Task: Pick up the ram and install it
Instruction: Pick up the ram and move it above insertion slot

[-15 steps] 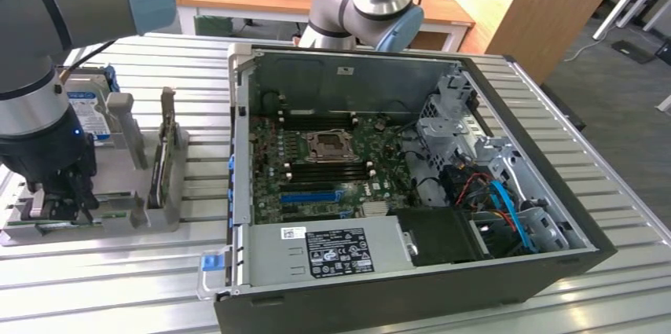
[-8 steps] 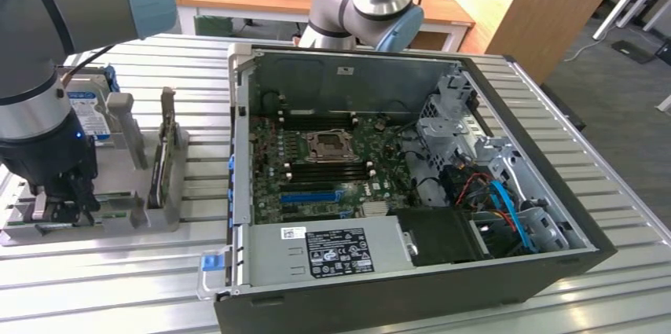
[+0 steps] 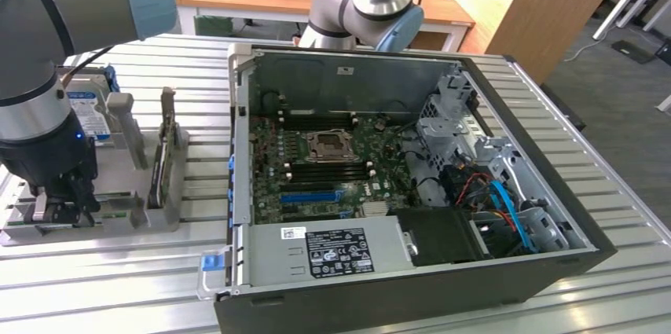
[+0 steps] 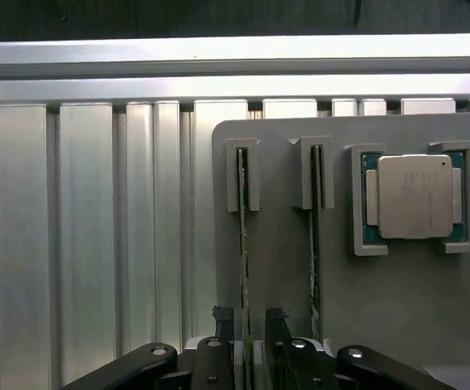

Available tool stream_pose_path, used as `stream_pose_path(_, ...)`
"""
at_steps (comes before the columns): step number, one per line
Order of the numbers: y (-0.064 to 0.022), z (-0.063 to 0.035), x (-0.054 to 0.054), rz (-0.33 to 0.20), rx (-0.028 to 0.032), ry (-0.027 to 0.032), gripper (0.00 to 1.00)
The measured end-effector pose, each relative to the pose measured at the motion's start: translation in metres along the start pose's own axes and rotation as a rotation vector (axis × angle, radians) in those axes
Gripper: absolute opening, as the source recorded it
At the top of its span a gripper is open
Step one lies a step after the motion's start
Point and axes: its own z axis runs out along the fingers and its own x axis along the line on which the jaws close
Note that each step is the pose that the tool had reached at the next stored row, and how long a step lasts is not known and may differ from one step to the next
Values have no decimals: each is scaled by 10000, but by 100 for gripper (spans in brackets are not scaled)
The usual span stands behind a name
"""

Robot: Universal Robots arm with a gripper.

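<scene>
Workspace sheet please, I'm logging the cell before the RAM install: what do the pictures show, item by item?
Surface: slatted metal table carrying a grey fixture plate.
Job's things: ram on edge in a fixture slot, second stick beside it.
Clutter: CPU chip and hard drive in the fixture; open computer case.
End effector: open, straddling the ram.
Cables: blue and orange cables inside the case.
Surroundings: wooden desk behind the table.

Slim green ram stick (image 4: 242, 244), end lost between black jaws, blue-labelled silver hard drive (image 3: 93, 118) half-hidden behind grey robot arm (image 3: 37, 51)
</scene>
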Motion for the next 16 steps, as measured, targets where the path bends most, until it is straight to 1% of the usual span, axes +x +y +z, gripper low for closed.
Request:
stream_pose_path(6,-1,-1,1,-13,-2,1,30)
stream_pose_path(11,-3,0,1,-348,8,-1,30)
stream_pose_path(16,-4,-1,1,-400,10,0,30)
